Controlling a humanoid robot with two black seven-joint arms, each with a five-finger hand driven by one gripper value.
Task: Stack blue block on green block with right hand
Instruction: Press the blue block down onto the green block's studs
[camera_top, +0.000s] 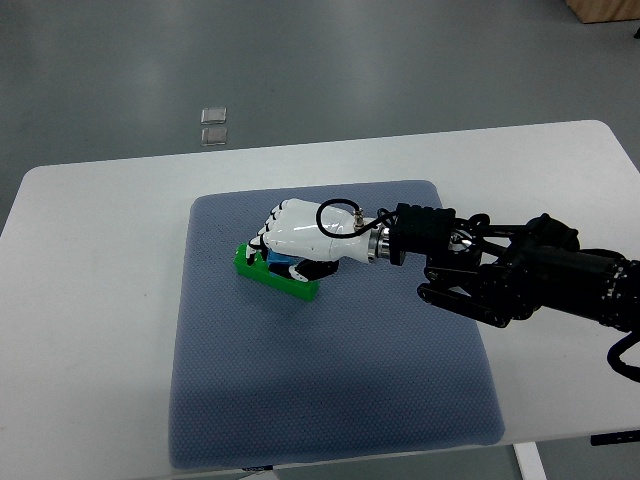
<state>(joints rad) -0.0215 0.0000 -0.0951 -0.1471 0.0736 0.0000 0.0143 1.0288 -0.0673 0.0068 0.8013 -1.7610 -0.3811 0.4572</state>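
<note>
A green block (268, 274) lies flat on the blue-grey mat (330, 400), left of the mat's middle. My right hand (290, 240), white with black joints, reaches in from the right and hovers right over it. Its fingers curl down around a blue block (281, 265), of which only a small part shows under the palm. The blue block sits on or just above the green block's top; the hand hides whether they touch. The left arm does not show.
The mat lies on a white table (90, 300). My black right forearm (520, 275) crosses the mat's right edge. Two small clear squares (214, 124) lie on the grey floor beyond the table.
</note>
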